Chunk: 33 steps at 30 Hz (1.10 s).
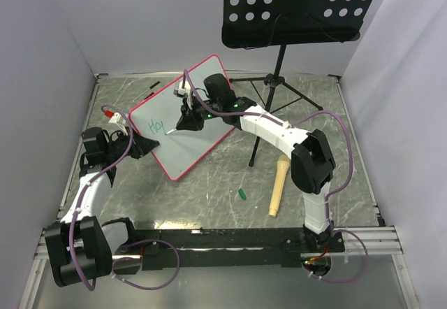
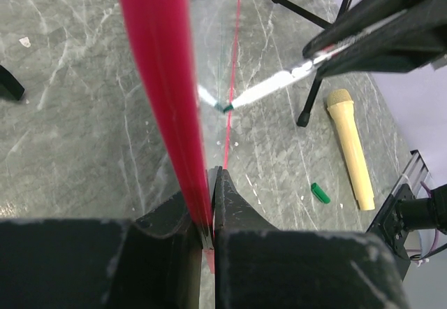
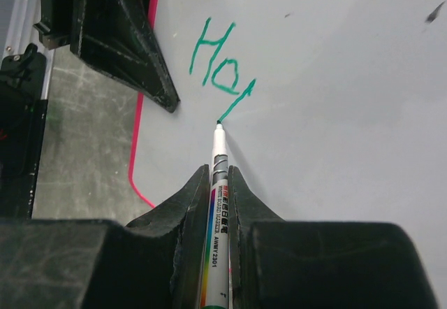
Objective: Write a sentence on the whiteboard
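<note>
From above, whiteboard point(image 1: 192, 148) set diagonally over the left half of the table point(image 1: 209, 183), left of the music stand point(image 1: 300, 8), both arms meeting on it. Left gripper point(image 1: 143, 146) clamped tight on the board's pink left edge; from the left wrist the board seen only edge-on, frame pinched between the two fingers, no writing readable. Right gripper point(image 1: 187, 119) closed around a marker point(image 1: 171, 131), nib touching the white surface. Clearest from the right wrist: the sentence point(image 3: 220, 71), reading "Ho" plus one slanted teal stroke, nib at that stroke's lower end; merely a small teal scribble in the top view. Nearer and to the right, well apart from the board: a beige microphone-shaped object point(image 1: 278, 187) and a small green cap point(image 1: 242, 194), visible from above and from the left wrist, outside the right-wrist view.
</note>
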Available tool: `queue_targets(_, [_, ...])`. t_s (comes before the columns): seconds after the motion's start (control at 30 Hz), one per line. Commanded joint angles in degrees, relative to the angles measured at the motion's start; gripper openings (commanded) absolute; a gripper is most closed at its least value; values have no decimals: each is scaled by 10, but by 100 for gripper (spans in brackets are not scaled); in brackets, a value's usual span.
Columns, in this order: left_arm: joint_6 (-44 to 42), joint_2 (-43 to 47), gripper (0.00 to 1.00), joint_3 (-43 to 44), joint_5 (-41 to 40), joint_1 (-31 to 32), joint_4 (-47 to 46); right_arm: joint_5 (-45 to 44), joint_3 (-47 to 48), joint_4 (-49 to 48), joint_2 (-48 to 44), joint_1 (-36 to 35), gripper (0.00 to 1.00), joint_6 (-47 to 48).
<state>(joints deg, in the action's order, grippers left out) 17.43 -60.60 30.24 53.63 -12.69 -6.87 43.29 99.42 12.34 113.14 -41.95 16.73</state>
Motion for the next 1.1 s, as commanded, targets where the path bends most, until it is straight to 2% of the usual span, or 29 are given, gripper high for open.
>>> queue_targets(0.0, [-32, 7, 1, 16, -11, 3, -22, -15, -20, -35, -35, -4, 0, 9])
queue_targets(0.37, [-32, 8, 1, 16, -9, 3, -22, 1, 30, -47, -57, 1, 0, -16])
queue_targets(1.07, [-32, 7, 1, 16, -6, 4, -23, -28, 95, -17, 3, 6, 0, -9])
